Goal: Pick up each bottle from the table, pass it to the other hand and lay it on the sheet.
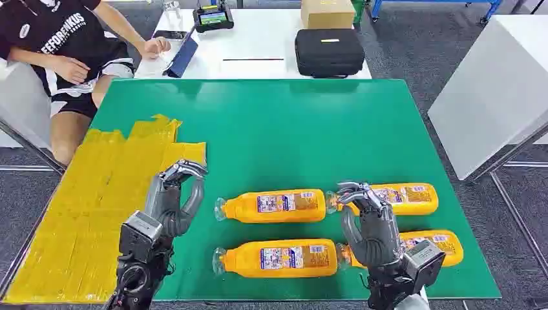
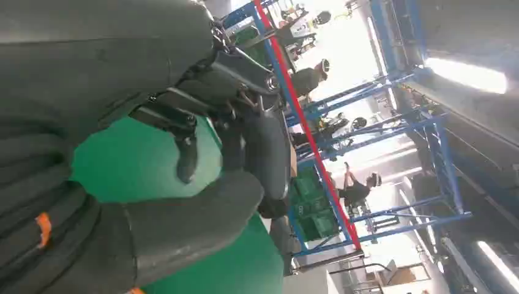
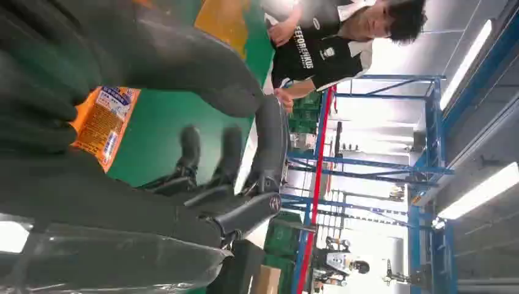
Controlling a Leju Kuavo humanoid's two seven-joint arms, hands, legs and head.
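Four orange bottles lie on their sides on the green table (image 1: 291, 129). Two are in the middle: a far one (image 1: 271, 206) and a near one (image 1: 278, 258). Two lie to the right: a far one (image 1: 395, 198) and a near one (image 1: 432, 247), partly hidden behind my right hand (image 1: 368, 227). That hand hovers between the bottle pairs with curved fingers, holding nothing; an orange label (image 3: 101, 125) shows past my right hand (image 3: 153, 184). My left hand (image 1: 171, 201) is empty beside the yellow sheet (image 1: 97, 213), its fingers (image 2: 257, 141) curved apart from the thumb.
A seated person (image 1: 64, 45) is at the far left corner. Behind the green table, a white table holds a black case (image 1: 329, 51), a cardboard box (image 1: 327, 13) and a small device (image 1: 213, 16). Another white table (image 1: 497, 90) stands at the right.
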